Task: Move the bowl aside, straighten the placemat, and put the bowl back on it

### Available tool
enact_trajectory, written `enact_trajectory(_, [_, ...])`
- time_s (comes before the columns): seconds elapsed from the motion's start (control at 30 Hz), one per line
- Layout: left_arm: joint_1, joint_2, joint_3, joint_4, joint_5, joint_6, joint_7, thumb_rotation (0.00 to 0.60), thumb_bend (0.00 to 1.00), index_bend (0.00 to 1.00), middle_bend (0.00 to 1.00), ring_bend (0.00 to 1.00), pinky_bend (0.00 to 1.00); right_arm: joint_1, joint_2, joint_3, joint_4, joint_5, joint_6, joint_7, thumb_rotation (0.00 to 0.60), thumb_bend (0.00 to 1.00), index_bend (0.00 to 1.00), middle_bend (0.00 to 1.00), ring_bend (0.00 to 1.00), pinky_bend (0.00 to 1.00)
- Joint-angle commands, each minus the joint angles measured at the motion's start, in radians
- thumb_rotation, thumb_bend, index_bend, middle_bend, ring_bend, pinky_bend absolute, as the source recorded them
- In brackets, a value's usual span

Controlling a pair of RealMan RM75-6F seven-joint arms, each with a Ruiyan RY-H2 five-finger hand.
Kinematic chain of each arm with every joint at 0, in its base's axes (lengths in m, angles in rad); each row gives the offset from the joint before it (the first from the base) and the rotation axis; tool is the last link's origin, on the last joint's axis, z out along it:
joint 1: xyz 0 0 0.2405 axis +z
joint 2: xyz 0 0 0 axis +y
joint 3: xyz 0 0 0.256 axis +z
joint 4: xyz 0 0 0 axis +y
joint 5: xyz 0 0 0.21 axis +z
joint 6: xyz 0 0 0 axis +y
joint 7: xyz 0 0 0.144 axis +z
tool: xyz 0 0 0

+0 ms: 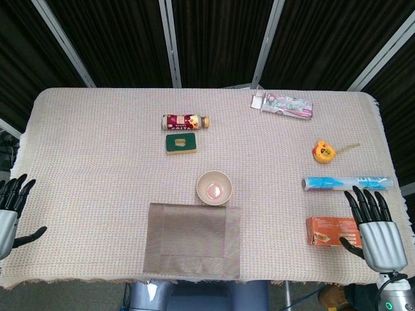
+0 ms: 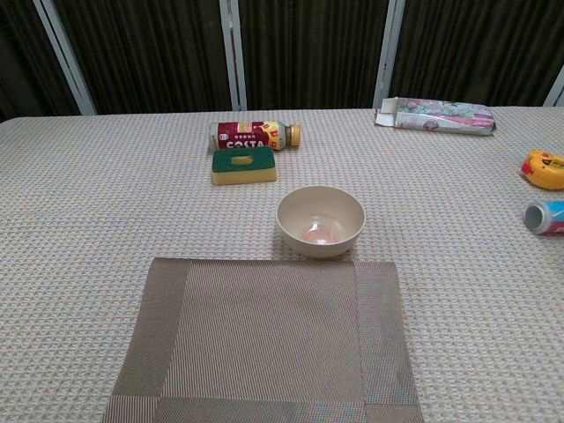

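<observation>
A cream bowl (image 1: pixel 214 187) (image 2: pixel 321 219) stands upright on the tablecloth, just beyond the far edge of the brown striped placemat (image 1: pixel 194 240) (image 2: pixel 269 339). The placemat lies flat at the table's near edge, with nothing on it. My left hand (image 1: pixel 11 208) hovers at the table's left edge with fingers spread, holding nothing. My right hand (image 1: pixel 376 230) is over the near right corner, fingers spread and empty, beside an orange box. Neither hand shows in the chest view.
A Costa bottle (image 1: pixel 185 121) lies on its side behind a green-and-yellow sponge (image 1: pixel 181 143). A pink packet (image 1: pixel 283 104) lies at the far right, with a yellow tape measure (image 1: pixel 323 151), a blue tube (image 1: pixel 345 183) and an orange box (image 1: pixel 331 230) along the right side.
</observation>
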Motion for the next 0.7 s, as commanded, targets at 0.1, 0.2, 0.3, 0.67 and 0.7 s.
enact_trajectory(0.1, [-0.001,0.000,-0.001,0.000,-0.002,-0.003,0.000,0.600,0.00,0.00,0.00,0.00,0.00,0.001,-0.002,0.001,0.001,0.006,-0.004,-0.005,0.600,0.00,0.00,0.00,0.00,0.00])
enact_trajectory(0.2, [-0.001,-0.001,-0.001,0.000,-0.004,-0.005,-0.001,0.600,0.00,0.00,0.00,0.00,0.00,0.003,-0.004,0.002,0.003,0.010,-0.010,-0.007,0.600,0.00,0.00,0.00,0.00,0.00])
enact_trajectory(0.3, [-0.011,-0.010,0.003,0.012,-0.005,-0.028,-0.001,0.600,0.00,0.00,0.00,0.00,0.00,0.008,-0.010,0.003,0.005,0.022,-0.026,-0.009,0.600,0.00,0.00,0.00,0.00,0.00])
enact_trajectory(0.67, [-0.191,-0.126,-0.064,0.085,-0.026,-0.254,0.044,0.600,0.00,0.00,0.00,0.00,0.00,0.027,-0.013,0.019,0.006,0.071,-0.069,-0.005,0.600,0.00,0.00,0.00,0.00,0.00])
enact_trajectory(0.7, [-0.248,-0.159,-0.089,0.099,-0.032,-0.314,0.065,0.600,0.00,0.00,0.00,0.00,0.00,0.030,-0.013,0.023,0.008,0.079,-0.074,-0.006,0.600,0.00,0.00,0.00,0.00,0.00])
